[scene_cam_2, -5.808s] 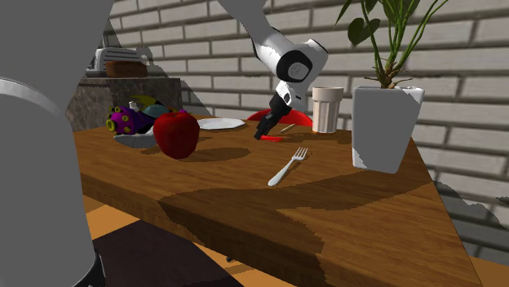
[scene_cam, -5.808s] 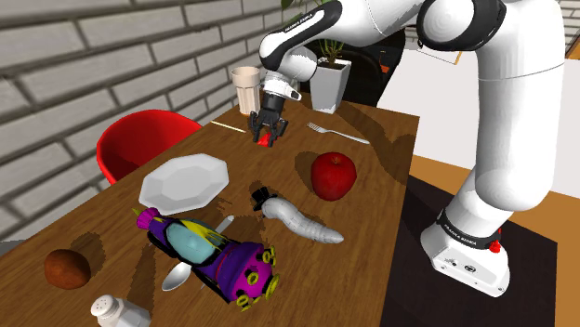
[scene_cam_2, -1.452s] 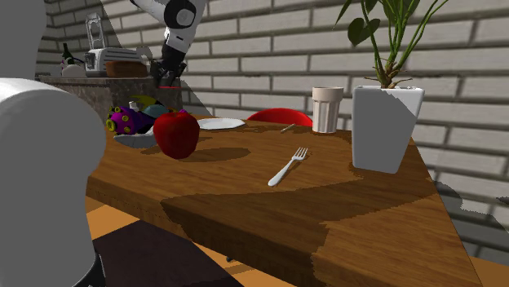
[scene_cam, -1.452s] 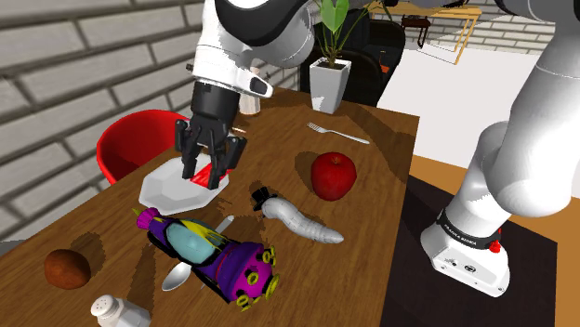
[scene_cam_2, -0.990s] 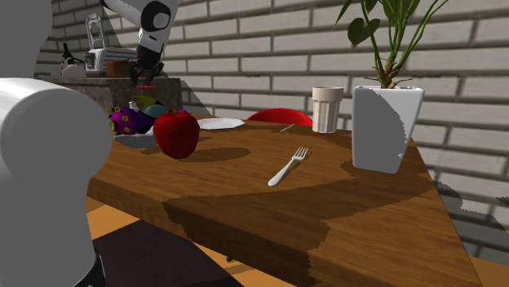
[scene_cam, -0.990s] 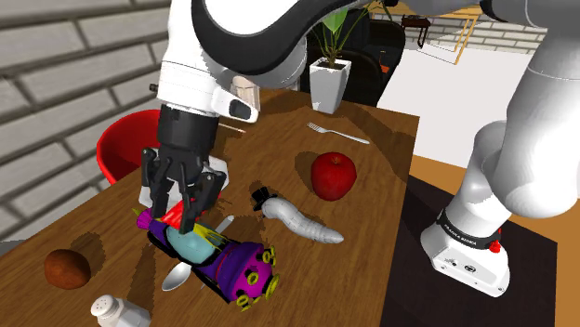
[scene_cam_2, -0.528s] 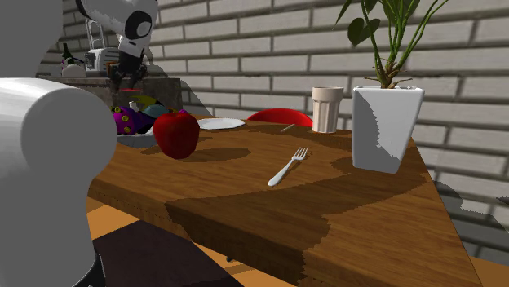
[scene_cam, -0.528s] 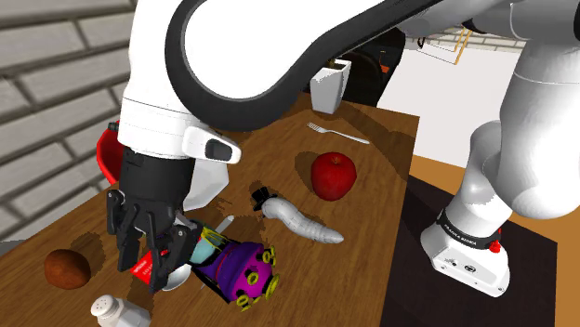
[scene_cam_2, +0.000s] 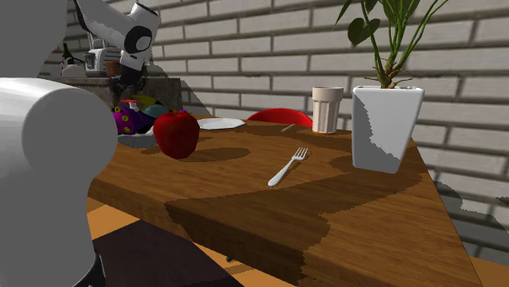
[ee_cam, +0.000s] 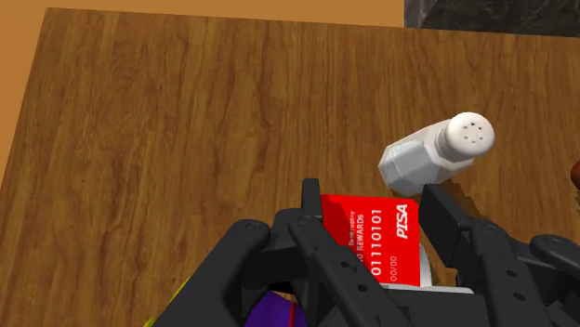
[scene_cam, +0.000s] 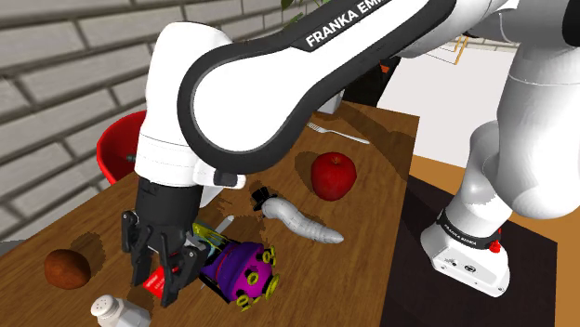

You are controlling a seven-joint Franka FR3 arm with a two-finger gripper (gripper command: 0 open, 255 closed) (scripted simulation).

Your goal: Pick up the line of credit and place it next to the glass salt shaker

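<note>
My black gripper is shut on a red card with white print and holds it just above the wooden table. The white salt shaker stands upright at the shoulder view's lower left, a little below the gripper. In the wrist view the fingers clasp the card by its two side edges, and the shaker stands just beyond the gripper, off to one side. In the second exterior view the gripper hangs at the table's far end.
A purple toy with yellow knobs lies right beside the gripper. A brown round thing, a red apple, a grey tube-shaped thing and a fork lie on the table. A cup and a white planter stand further off.
The gripper has carried the red card from near the cup, over the white plate, past the purple toy, and down towards the table end where the salt shaker stands.
</note>
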